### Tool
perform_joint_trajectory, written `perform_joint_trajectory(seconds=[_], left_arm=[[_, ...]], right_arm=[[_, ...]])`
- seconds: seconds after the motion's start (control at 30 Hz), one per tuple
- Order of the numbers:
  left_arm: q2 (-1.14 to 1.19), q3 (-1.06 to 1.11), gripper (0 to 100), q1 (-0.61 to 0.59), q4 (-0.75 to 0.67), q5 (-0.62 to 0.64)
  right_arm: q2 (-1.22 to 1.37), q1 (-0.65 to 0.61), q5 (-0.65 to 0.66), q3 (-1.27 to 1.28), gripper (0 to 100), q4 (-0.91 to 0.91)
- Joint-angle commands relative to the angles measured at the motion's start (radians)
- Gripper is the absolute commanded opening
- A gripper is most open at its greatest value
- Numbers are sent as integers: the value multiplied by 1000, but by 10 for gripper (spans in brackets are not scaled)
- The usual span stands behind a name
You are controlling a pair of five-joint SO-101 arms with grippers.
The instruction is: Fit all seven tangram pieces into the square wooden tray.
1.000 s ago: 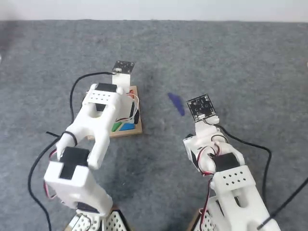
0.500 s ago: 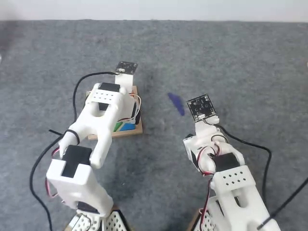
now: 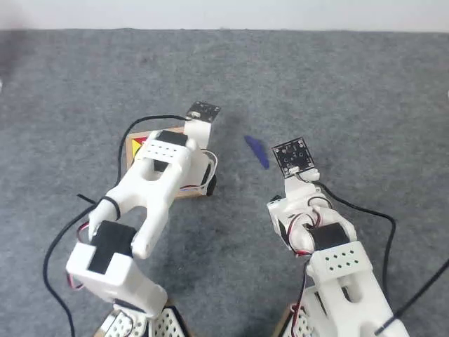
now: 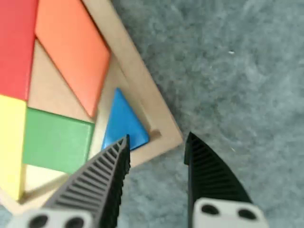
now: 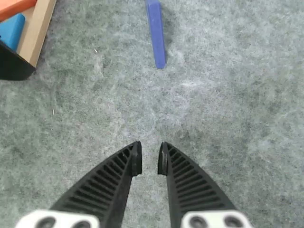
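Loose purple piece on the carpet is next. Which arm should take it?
Right, probably. The purple piece lies straight ahead of the right hand on the carpet; the left hand sits over the tray corner.

You're looking at robotics lab or hobby test bench, not home or shop. Signs:
- Two white 3D-printed plastic arms, left arm (image 3: 144,200) and right arm (image 3: 344,270), mounted side by side.
- Servo motors exposed; thin red and white wires (image 3: 303,228) loose at joints; black cables (image 3: 362,208) trailing over surface.
- Bare black circuit-board camera (image 3: 293,156) on right wrist.
- Perforated white base plates (image 3: 168,324) at near edge.
- Tabletop (image 3: 365,84) covered in plain grey felt-like mat, pale blank band (image 3: 224,14) behind.
- Your test prop: square wooden tray (image 4: 135,66) holding coloured flat pieces.
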Motion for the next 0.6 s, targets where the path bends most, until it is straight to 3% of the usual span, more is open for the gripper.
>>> perform_joint_trajectory(seconds=[0.0,0.17,0.57], left_arm=[[-55,1,182,-63,-28,-12],[-68,-33,182,-120,-20,-52],[-55,-160,183,-126,46,-55]], right_arm=[[-27,16,9,8,78,-28],[-27,16,8,8,78,-28],[-27,16,11,8,78,-30]])
